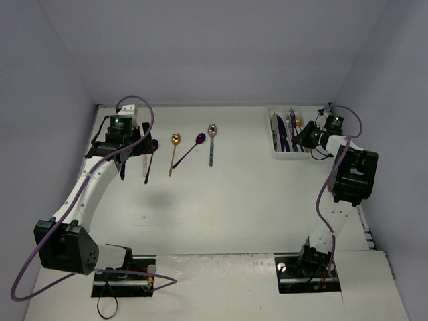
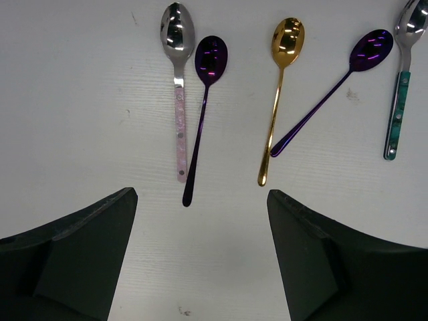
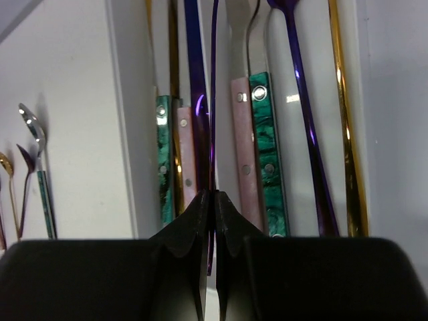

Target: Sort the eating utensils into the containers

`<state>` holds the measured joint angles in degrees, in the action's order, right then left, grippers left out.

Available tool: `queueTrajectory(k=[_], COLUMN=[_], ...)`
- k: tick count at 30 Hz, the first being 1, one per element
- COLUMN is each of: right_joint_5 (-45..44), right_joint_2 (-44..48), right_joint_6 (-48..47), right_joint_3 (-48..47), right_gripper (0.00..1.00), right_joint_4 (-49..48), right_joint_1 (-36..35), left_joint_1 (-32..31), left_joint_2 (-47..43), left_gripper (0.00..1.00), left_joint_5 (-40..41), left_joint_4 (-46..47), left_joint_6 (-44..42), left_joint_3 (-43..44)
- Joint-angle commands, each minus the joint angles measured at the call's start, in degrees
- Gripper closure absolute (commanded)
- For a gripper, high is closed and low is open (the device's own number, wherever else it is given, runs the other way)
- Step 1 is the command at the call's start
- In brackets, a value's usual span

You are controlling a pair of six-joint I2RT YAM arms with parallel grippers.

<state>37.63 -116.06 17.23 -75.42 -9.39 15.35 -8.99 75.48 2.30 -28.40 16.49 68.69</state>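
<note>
Several spoons lie on the table beyond my left gripper [image 2: 202, 194], which hangs open and empty above their handle ends: a pink-handled spoon [image 2: 179, 100], a purple spoon [image 2: 200, 114], a gold spoon [image 2: 277, 100], a second purple spoon [image 2: 328, 90] and a teal-handled spoon [image 2: 398, 107]. From above they show at the back left, gold [image 1: 174, 150] and teal-handled [image 1: 211, 144] among them, with the left gripper [image 1: 139, 148] over them. The containers are one white tray [image 1: 273, 137]. My right gripper [image 3: 214, 195] [image 1: 302, 139] is over it, shut on a thin purple utensil [image 3: 212, 100] seen edge-on.
The tray's compartments [image 3: 127, 100] hold teal-handled [image 3: 266, 134], pink-handled [image 3: 242, 147], purple [image 3: 307, 134] and gold [image 3: 348, 134] utensils. Grey walls enclose the table on the left, back and right. Both arm bases sit at the near edge.
</note>
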Motion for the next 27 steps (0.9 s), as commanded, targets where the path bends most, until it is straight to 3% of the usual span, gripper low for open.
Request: queueTrajectory(k=[1,5,8,18,22,27], right_joint_5=[2.4,1.0,-2.0,-13.4,-18.6,-29.4], right_joint_2=[-1.9,-3.4,-2.0,6.6,12.6,18.8], right_joint_6=[-3.0,-3.5,-3.9,-5.3,-6.9,-4.9], right_joint_3=[-4.3,-5.2,-4.9,-3.8,-2.8,-1.1], right_gripper=[1.0,0.89,0.74,0.65,0.59,0.44], right_joint_4=[-0.5,-0.2,0.2,2.7,3.6,3.9], right_joint_1=[0.5,1.0,1.4,0.7,-4.3,-14.6], left_joint_1=[0.8,1.4,1.5,2.0,2.1,2.2], left_joint_2=[-1.3,-1.1,-0.9,-0.5,-0.6,-0.8], left_gripper=[0.24,0.24,0.24,0.24,0.24,0.24], left_joint_5=[-2.3,-3.0,-4.9,-5.7,-6.0,-5.5], left_joint_4=[2.6,2.8,3.0,3.2,3.2,3.2], left_joint_6=[-0.2,0.6,1.0,1.4,1.6,1.4], left_joint_3=[1.4,1.2,1.0,0.8,0.8,0.7])
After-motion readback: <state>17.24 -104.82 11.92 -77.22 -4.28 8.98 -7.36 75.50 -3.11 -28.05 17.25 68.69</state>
